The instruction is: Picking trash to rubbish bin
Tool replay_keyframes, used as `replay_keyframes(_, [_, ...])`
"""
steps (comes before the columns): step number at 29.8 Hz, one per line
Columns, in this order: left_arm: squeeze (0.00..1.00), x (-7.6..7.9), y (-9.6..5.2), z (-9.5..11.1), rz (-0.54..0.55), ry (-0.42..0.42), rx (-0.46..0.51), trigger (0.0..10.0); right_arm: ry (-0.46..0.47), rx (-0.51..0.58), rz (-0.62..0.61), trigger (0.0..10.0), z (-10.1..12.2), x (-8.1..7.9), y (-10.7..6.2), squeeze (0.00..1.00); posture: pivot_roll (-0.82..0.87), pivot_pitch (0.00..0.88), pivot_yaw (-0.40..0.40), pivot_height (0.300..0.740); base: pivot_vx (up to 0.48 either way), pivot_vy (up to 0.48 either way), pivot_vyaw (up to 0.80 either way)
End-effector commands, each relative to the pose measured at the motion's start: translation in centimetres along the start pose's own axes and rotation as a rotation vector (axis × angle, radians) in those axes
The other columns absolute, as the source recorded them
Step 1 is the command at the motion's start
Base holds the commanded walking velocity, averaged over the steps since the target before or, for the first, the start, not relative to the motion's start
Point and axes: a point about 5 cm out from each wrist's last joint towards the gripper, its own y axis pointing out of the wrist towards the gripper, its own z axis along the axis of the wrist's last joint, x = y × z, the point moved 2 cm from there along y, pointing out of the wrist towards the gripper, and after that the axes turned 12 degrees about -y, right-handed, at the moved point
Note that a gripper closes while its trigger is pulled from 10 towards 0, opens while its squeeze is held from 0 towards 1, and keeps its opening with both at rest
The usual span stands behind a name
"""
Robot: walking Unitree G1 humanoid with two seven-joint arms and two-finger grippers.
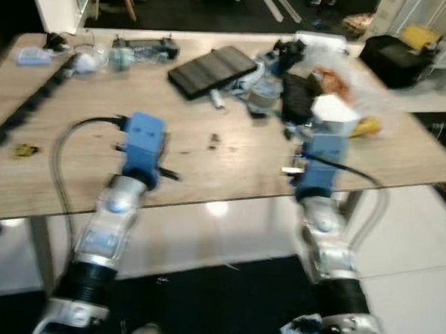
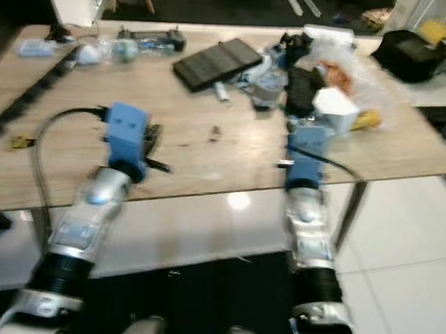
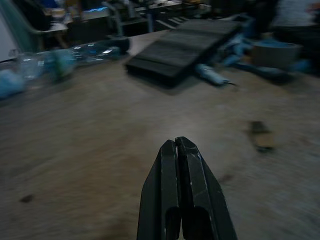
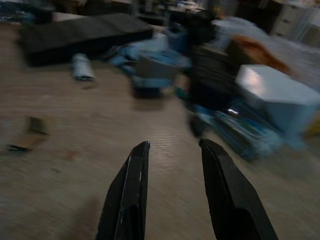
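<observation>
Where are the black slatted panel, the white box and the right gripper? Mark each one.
black slatted panel (image 1: 212,70), left eye view, middle of its top face.
white box (image 4: 280,97), right wrist view, its top face.
right gripper (image 4: 172,150), right wrist view, midway between its open fingertips.

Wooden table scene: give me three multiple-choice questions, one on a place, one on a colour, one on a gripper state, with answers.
1. Where does the flat black ribbed panel lie?
A. on the floor
B. on the wooden table, far side
C. in a bin

2. What colour are the boxy housings on both wrists?
A. blue
B. red
C. green

3. How do the grippers stand?
A. both open
B. both shut
C. left shut, right open

Answers: 1 B, it rests on the tabletop beyond the arms. 2 A, both are blue. 3 C, left gripper fingers pressed together, right gripper fingers apart.
</observation>
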Motion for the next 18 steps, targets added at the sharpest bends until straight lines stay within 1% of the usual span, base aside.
replay_keyframes(1, [0.0, 0.1, -0.1, -0.2, -0.006, 0.004, -0.011, 10.0, -0.008, -0.004, -0.005, 10.0, -0.3, 0.5, -0.1, 0.0, 0.01, 0.061, -0.022, 0.74, 0.319, 0.0, 0.0])
replay_keyframes(11, [0.0, 0.4, -0.2, -0.3, -0.021, 0.005, -0.018, 10.0, -0.009, -0.009, 0.045, 10.0, -0.6, 0.2, -0.4, 0.0, 0.01, 0.066, -0.022, 0.74, 0.317, 0.0, 0.0])
replay_keyframes(14, [0.0, 0.3, -0.2, -0.3, -0.02, 0.008, -0.02, 10.0, 0.018, 0.013, 0.122, 10.0, -0.4, -0.9, -0.7, 0.0, 0.01, 0.07, -0.02, 0.74, 0.315, 0.0, 0.0])
replay_keyframes(16, [0.0, 0.2, -0.1, -0.3, -0.02, 0.009, -0.021, 10.0, 0.002, 0.029, 0.168, 10.0, -0.2, -1.8, -1.0, 0.0, 0.01, 0.072, -0.019, 0.74, 0.317, 0.0, 0.0])
replay_keyframes(18, [0.0, 0.2, -0.1, -0.3, -0.019, 0.01, -0.022, 10.0, -0.006, 0.034, 0.179, 10.0, -0.2, -2.0, -1.1, 0.0, 0.01, 0.073, -0.018, 0.74, 0.319, 0.0, 0.0])
